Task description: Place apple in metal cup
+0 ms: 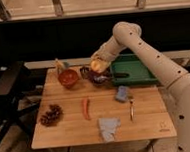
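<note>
The apple (96, 66), yellow-orange with a red blush, is held in my gripper (99, 63) above the back of the wooden table (147, 116). The gripper is shut on the apple and hangs just over the far rim of the dark purple bowl (101, 79). The metal cup (84, 71), small and dull grey, stands on the table just left of the apple and lower, between the red bowl (68, 78) and the purple bowl. My white arm reaches in from the right.
A green tray (134, 70) sits at the back right. A pale cream cup (62, 66) stands behind the purple bowl. A long orange-red pepper (86, 108), a dark cluster (51, 115), a blue sponge (122, 93), a utensil (131, 109) and a grey cloth (109, 128) lie further forward.
</note>
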Available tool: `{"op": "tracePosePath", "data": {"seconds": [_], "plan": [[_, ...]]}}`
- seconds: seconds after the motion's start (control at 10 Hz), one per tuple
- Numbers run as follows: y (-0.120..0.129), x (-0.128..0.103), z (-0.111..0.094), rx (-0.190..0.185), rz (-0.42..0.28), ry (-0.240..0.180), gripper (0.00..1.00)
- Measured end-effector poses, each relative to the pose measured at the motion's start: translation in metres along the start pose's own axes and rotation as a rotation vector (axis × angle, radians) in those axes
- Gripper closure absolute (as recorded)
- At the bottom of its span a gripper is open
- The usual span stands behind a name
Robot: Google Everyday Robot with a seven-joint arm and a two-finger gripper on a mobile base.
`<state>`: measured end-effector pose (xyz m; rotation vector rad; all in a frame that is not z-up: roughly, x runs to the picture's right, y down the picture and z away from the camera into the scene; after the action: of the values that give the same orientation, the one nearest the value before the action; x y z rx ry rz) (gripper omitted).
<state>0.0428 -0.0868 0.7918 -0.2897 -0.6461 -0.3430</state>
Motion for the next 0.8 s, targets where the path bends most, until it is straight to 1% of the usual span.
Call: {"op": "tracePosePath", "data": {"seconds": [0.2, 0.5, 0.6, 0.7, 0.8], "plan": [[-0.008, 0.001, 0.008, 0.013, -0.027, -0.013, 1.00], [-0.053, 0.013, 0.042, 0.028, -0.093, -0.045, 1.00], [-0.063, 0.016, 0.051, 0.028, -0.109, -0.051, 1.00], [-0.077, 0.019, 0.069, 0.027, -0.135, -0.055, 1.00], [-0.084, 0.018, 0.080, 0.025, -0.150, -0.060, 1.00]]}}
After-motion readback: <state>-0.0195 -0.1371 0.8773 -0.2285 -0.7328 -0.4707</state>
